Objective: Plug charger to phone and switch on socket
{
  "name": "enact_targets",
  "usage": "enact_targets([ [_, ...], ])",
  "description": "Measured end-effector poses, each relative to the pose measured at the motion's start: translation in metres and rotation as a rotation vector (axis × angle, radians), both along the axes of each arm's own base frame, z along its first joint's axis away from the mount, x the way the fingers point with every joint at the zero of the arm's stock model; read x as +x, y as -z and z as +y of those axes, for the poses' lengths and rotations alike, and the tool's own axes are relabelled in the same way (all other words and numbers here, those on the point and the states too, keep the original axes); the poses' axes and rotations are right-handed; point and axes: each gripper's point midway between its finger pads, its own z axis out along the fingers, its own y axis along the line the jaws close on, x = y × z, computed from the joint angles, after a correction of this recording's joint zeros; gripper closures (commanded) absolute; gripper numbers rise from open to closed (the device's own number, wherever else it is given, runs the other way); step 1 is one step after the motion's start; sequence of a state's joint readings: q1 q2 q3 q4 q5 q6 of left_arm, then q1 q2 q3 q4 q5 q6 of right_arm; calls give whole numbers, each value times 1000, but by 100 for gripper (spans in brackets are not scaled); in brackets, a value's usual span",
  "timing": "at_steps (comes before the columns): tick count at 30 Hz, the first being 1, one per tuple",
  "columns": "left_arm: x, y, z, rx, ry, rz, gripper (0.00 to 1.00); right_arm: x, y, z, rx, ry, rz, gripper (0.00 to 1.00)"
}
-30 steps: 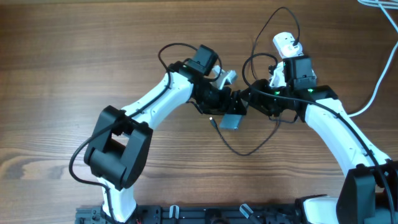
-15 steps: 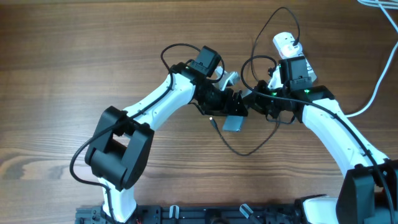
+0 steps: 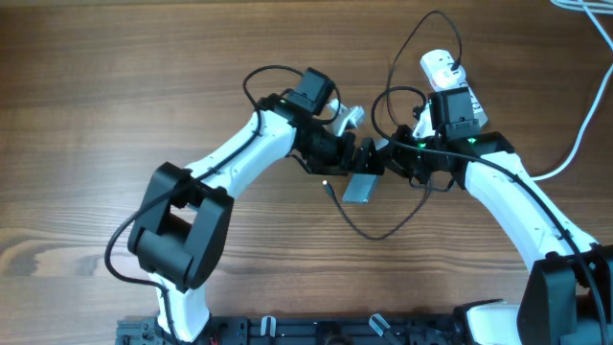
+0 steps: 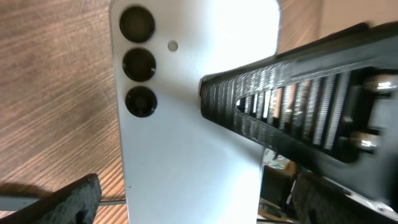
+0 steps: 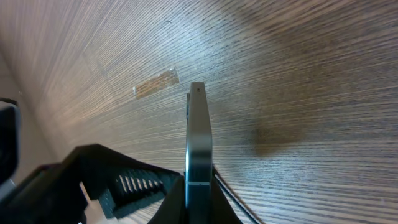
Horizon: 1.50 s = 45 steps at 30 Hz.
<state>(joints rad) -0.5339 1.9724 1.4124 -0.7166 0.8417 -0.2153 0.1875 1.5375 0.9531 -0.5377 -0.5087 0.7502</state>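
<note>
The phone point(image 3: 360, 188) is held tilted above the table between both arms. In the left wrist view its pale white back point(image 4: 186, 124) with three dark lenses fills the frame. My right gripper point(image 5: 199, 186) is shut on the phone point(image 5: 198, 130), seen edge-on; one of its ribbed fingers crosses the back in the left wrist view. My left gripper point(image 4: 199, 208) straddles the phone's width, with a gap at its left finger. The charger point(image 3: 383, 233) is a thin black cable looping under the phone, and its plug tip point(image 3: 327, 186) lies free. The socket point(image 3: 439, 65) lies at the back right.
A thick white cord point(image 3: 584, 125) runs along the right edge of the table. The black cable point(image 3: 421, 24) also arcs above the socket. Bare wood table point(image 3: 115, 96) lies to the left and front.
My left arm shifted slightly right and then back. The phone and my right gripper have hardly moved.
</note>
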Motion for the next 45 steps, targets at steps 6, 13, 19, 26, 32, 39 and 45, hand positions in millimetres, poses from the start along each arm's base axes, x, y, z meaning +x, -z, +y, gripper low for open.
enact_targets([
  [6,6,1,8,-19,63,-92,14,2,5,-9,-27,100,47,96],
  [13,17,19,19,122,60,-198,29,-2,20,-33,-119,305,151,95],
  [19,17,14,6,304,72,-414,22,-4,23,-31,-174,343,148,96],
  [26,13,-10,-2,477,60,-660,19,0,25,-32,-232,385,117,96],
  [32,1,-15,0,528,92,-697,24,1,28,-30,-230,395,122,96],
  [39,2,-13,8,556,57,-665,23,1,28,-27,-214,408,132,96],
  [45,6,-8,25,586,-123,-521,14,2,27,-27,-202,436,143,94],
])
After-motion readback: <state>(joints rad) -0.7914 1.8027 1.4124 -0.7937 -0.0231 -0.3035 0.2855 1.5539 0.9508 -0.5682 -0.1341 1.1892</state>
